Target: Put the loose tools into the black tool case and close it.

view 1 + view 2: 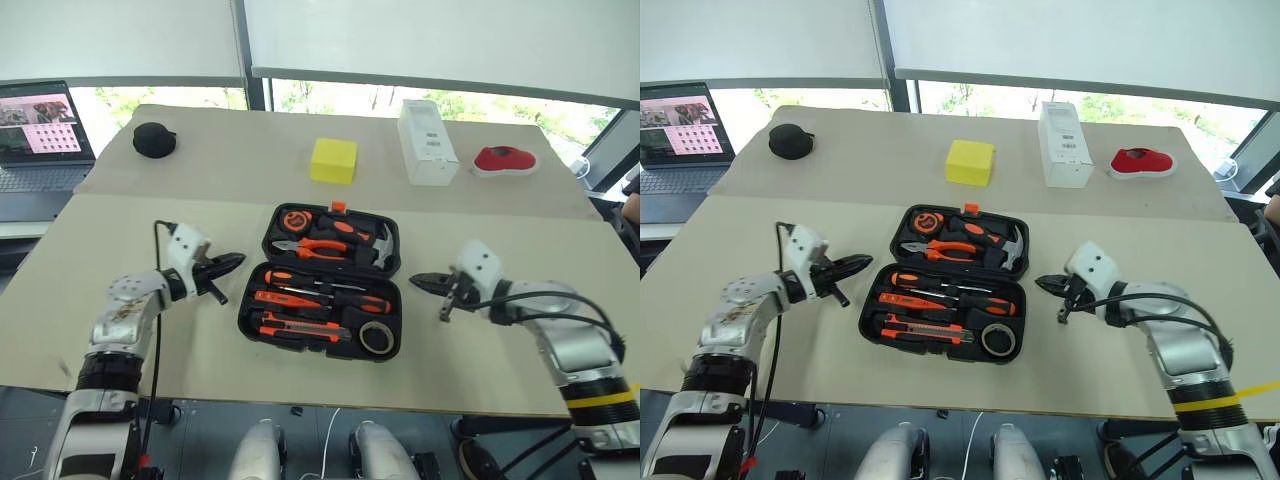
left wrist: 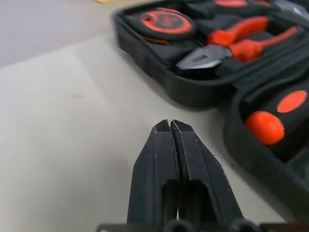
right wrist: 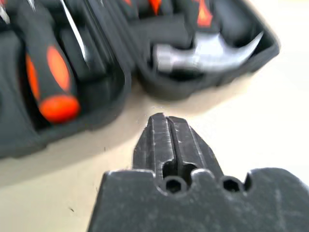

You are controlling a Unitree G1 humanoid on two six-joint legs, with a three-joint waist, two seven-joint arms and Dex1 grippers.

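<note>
Black tool case [image 1: 252,310] open between left gripper [image 1: 236,262] and right gripper [image 1: 416,281], jaws pressed together, empty, aimed inward.

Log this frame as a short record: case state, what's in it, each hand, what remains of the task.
case: open, flat on table
near half: screwdrivers, knife, tape roll
far half: tape measure, pliers, hammer
left hand: shut, empty, left of case
right hand: shut, empty, right of case
remaining: close case

Head views look down; wrist views closely share the black tool case [image 1: 322,285].
</note>
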